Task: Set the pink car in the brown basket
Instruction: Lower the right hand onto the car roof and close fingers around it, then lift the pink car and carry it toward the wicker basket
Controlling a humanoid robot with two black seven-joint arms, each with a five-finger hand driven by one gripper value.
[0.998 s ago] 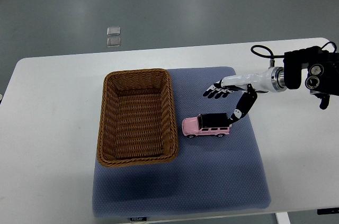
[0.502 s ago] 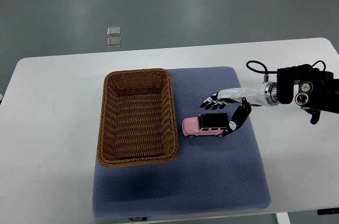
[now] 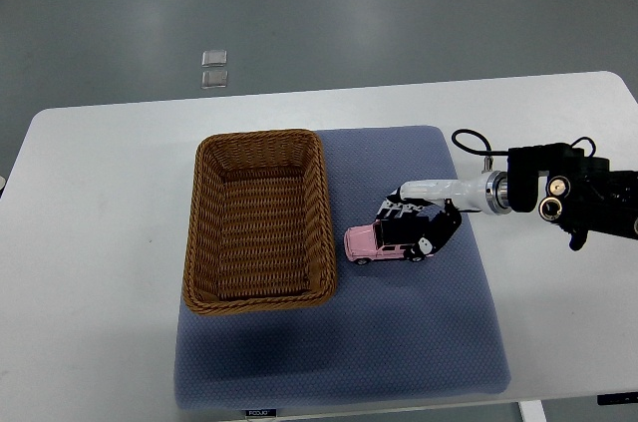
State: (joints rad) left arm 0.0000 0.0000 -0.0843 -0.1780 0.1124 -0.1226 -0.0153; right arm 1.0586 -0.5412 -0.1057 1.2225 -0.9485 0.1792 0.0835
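One view only, top-down. The pink car [image 3: 387, 242] sits on the blue mat [image 3: 399, 342], just right of the brown basket [image 3: 257, 219], nose pointing at the basket wall. The right hand [image 3: 417, 225] is draped over the car's rear half: fingers on the far side of the black roof, thumb on the near side by the tail. They look closed around the body, but I can't tell if the grip is firm yet; the car is not lifted.

Handling, my guess: small toy, light, rigid, prob. smooth painted shell, so a bit slippery, and wheels may let it roll if nudged. Best hold is across the body's width, roof/sides, approx. where the hand is now.

Around it: basket is empty, opening faces up, nothing blocking the way. Its near wall stands between car and inside, so the car needs to clear the rim. White table [image 3: 90, 242] underneath. Left arm isn't visible.
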